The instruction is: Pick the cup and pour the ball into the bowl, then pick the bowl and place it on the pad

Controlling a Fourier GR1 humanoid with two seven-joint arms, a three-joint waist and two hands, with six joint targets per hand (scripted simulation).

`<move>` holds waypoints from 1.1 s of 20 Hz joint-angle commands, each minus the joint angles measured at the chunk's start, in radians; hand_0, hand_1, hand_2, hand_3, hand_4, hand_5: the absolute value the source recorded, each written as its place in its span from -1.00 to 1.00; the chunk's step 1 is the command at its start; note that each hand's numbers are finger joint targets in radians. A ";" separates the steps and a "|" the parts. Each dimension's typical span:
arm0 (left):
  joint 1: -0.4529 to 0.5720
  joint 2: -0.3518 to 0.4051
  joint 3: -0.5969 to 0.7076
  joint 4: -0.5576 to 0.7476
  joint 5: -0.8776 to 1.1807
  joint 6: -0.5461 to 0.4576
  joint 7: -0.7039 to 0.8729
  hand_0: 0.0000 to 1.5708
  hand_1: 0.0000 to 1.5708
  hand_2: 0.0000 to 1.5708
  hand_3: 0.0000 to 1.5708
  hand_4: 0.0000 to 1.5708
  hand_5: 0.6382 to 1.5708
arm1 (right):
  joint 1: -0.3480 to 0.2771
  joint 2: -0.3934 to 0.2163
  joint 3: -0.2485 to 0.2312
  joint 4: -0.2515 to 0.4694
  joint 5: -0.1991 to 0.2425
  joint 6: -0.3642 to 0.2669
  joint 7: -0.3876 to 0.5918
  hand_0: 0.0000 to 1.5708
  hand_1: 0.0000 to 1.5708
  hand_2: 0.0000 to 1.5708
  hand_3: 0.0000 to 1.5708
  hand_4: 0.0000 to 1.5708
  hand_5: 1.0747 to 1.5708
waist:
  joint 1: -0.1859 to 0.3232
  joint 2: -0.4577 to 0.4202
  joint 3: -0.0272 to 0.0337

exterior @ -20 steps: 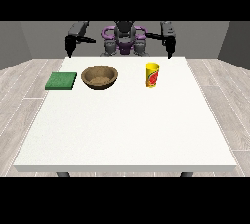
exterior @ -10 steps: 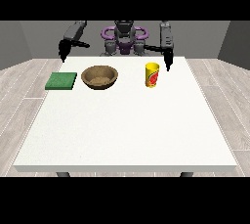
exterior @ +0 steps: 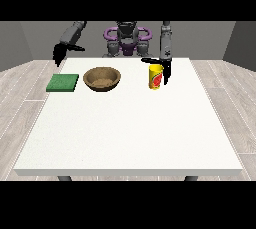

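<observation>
On the counter point(exterior: 125, 128) the cup point(exterior: 156, 77) stands upright near the bowl point(exterior: 102, 79). Beside it, the robot hand point(exterior: 165, 68) at the view's right looks released; a sideways bump could tip the cup.

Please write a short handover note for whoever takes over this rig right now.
Robot hand at the view's right: right beside the yellow cup, fingers pointing down, not closed round it.
Robot hand at the view's left: raised near the table's far left corner, holding nothing.
Brown bowl sits between the cup and the green pad, all on the white table. The ball cannot be seen.
Done: only the approach to the cup.
Left: grasp the cup, pour into the bowl, move the bowl onto the pad.
</observation>
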 commanded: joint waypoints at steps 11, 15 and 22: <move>-0.079 0.064 0.035 0.227 -0.170 0.345 -0.147 0.68 0.68 1.00 1.00 0.09 0.87 | -0.067 -0.097 -0.043 -0.012 -0.064 0.094 0.016 -1.00 -1.00 -1.00 -1.00 -1.00 0.95 | -0.094 0.081 -0.0004; -0.135 0.066 0.042 0.268 -0.183 0.398 -0.125 0.72 0.72 1.00 1.00 0.12 0.85 | -0.067 -0.126 -0.073 0.010 -0.090 0.112 0.026 -1.00 -1.00 -1.00 -1.00 -1.00 0.94 | -0.112 0.075 -0.0002; -0.124 0.048 -0.186 0.161 -0.423 0.458 0.219 0.75 0.75 1.00 1.00 0.29 0.91 | -0.014 -0.183 -0.120 0.294 -0.061 0.145 0.007 -1.00 -1.00 -1.00 -1.00 -1.00 0.95 | 0.011 -0.218 0.0032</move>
